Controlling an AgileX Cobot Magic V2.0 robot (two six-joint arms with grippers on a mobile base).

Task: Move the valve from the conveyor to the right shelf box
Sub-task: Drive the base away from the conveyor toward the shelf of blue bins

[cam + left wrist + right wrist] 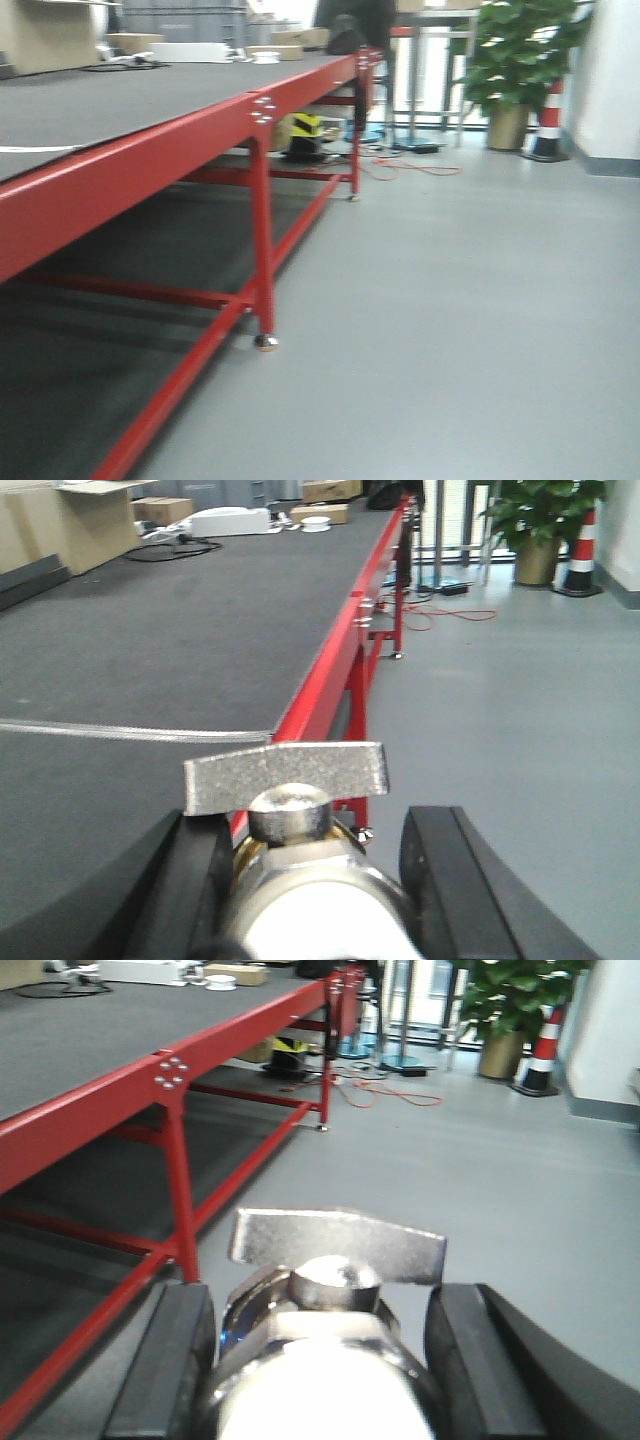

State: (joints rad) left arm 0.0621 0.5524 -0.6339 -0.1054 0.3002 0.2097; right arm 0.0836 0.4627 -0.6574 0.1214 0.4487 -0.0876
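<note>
Valves [285, 780] [335, 1250], two (each clamped), one conveyor [150, 650]

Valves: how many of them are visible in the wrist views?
2. The first valve is held in the left tool, by the conveyor edge. The second valve is held in the right tool, above the floor. More may be hidden.
</note>
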